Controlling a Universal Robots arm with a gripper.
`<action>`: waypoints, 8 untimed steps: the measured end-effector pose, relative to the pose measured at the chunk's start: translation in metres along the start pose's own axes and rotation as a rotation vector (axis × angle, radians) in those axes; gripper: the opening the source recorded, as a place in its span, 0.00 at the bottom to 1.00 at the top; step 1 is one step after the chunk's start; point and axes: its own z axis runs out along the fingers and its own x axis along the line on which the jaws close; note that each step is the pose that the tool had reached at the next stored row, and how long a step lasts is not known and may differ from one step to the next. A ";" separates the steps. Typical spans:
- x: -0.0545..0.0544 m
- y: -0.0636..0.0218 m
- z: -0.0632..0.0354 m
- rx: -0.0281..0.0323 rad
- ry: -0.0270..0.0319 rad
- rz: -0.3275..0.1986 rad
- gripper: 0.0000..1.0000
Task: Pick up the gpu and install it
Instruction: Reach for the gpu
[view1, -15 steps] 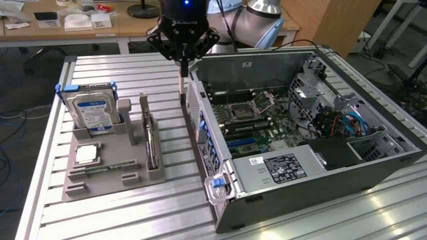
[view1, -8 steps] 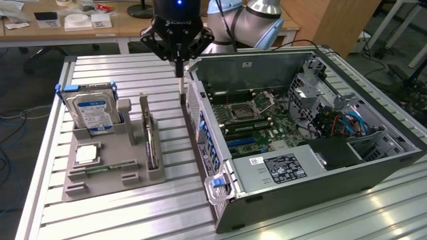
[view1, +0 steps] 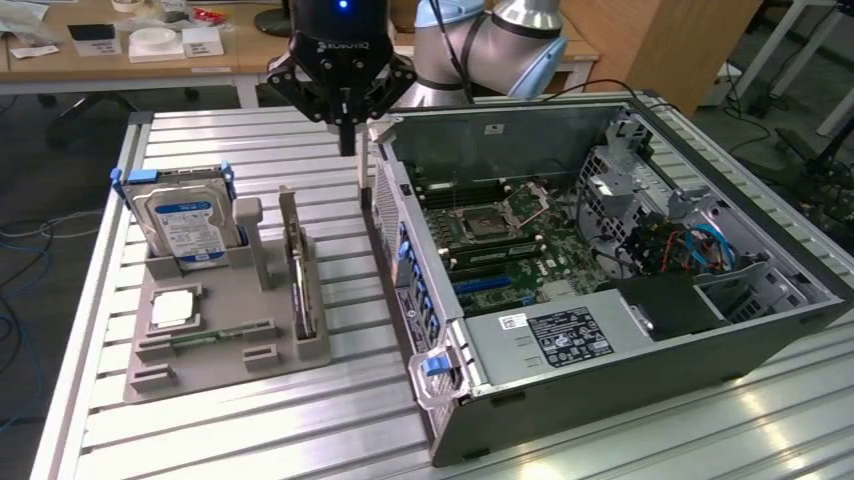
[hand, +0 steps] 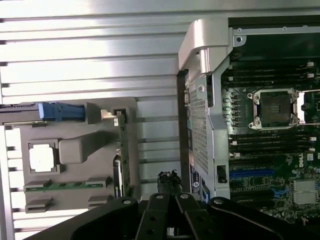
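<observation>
1. The gripper (view1: 350, 146) (hand: 169, 181) has its two jaws pressed together. Nothing is between them.
2. The gpu (view1: 303, 285) (hand: 121, 150) stands on its thin edge in a slot of the grey tray (view1: 220, 375) (hand: 75, 131). It is on the side of the tray that is closest to the computer case (view1: 627, 330) (hand: 200, 100).
3. The gripper hangs up high, off the tray, above the gap between the tray and the computer case. It is near the gpu but does not touch it.
4. Also on the tray are a hard drive (view1: 187, 228) with blue clips, a small square chip (view1: 174, 310) (hand: 42, 158) and a thin green stick (view1: 207, 336) (hand: 67, 185).
5. The computer case lies open just beside the tray, with its green board (view1: 514, 250) (hand: 270, 145) facing up.
6. The tray sits on a silver table (view1: 240, 150) (hand: 90, 55) made of long metal strips.
7. Behind the table, past the end of the tray with the hard drive, is a wooden desk (view1: 134, 62) with papers on it. Wires (view1: 27, 250) lie on the floor beside the tray's side of the table.
</observation>
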 end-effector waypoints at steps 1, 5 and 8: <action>0.001 -0.0001 0.0000 0.0000 0.0000 0.000 0.11; 0.007 -0.0005 -0.0001 -0.0001 0.0000 0.000 0.11; 0.011 -0.0008 -0.0002 0.0000 0.0000 0.000 0.11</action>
